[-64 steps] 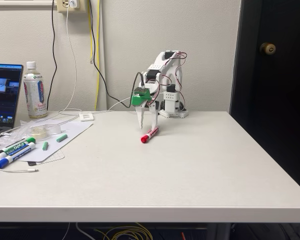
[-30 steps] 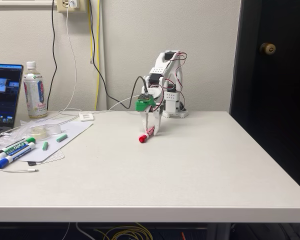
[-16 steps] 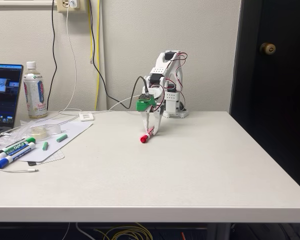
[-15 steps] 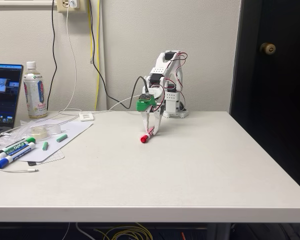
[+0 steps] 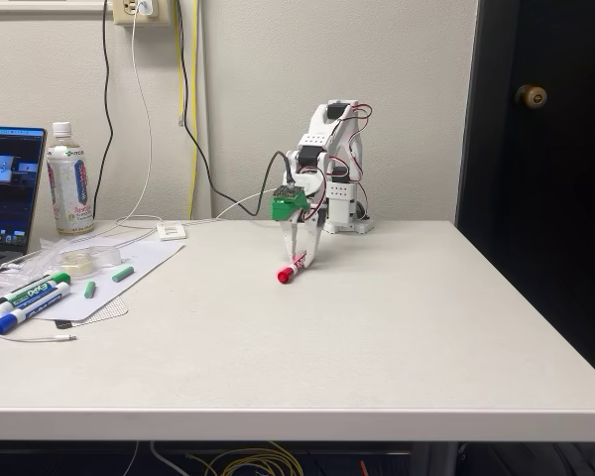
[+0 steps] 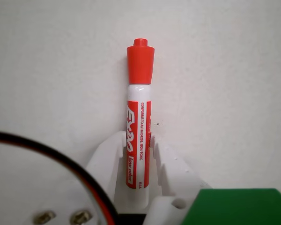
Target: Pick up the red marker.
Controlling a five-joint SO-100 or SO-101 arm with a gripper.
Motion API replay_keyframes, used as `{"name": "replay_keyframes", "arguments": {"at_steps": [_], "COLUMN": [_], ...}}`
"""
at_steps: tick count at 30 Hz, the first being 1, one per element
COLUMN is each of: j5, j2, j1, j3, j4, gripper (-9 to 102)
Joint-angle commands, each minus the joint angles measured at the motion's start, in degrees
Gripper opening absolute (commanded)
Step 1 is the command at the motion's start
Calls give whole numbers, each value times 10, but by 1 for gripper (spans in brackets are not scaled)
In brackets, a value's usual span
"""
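My gripper (image 6: 138, 161) is clamped on the red marker (image 6: 139, 126) at its mid-barrel, near the table's (image 5: 397, 317) back edge. I judge it light, stiff and slick, so this mid-barrel hold should tip less.
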Motion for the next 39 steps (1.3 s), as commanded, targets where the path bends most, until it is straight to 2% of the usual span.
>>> {"name": "replay_keyframes", "arguments": {"at_steps": [1, 9, 20, 34, 39], "j5": [60, 235, 553, 775, 817], "j2": [75, 206, 320, 446, 485], "j1": [-25, -98, -176, -203, -210], "j3": [-17, -17, -17, -17, 1], "j4": [4, -9, -136, -168, -175], "gripper": [4, 4, 4, 4, 4]}}
